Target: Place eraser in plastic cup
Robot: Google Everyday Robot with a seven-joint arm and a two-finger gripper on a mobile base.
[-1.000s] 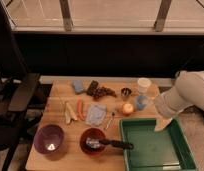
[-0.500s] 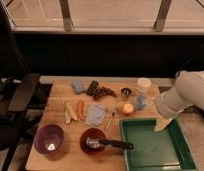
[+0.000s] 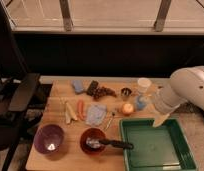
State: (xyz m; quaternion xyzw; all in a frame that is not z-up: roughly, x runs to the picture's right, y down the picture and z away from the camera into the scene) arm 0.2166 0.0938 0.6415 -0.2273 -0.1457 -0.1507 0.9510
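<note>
Small flat dark rectangular eraser [image 3: 92, 87]: on wooden surface [image 3: 72, 150], well left of hand [image 3: 160, 120]; light-blue translucent plastic cup [image 3: 140, 103]: just beside hand; hand over green tray [image 3: 135, 121] rim, gripper open, how far impossible to tell, empty; step: approach; next needs leftward reach.

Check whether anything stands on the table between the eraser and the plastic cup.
Yes. A dark grape-like cluster lies right beside the eraser on the cup's side; nearer the plastic cup, a small metal cup and an apple flank the line. The tool hovers over the green tray.
</note>
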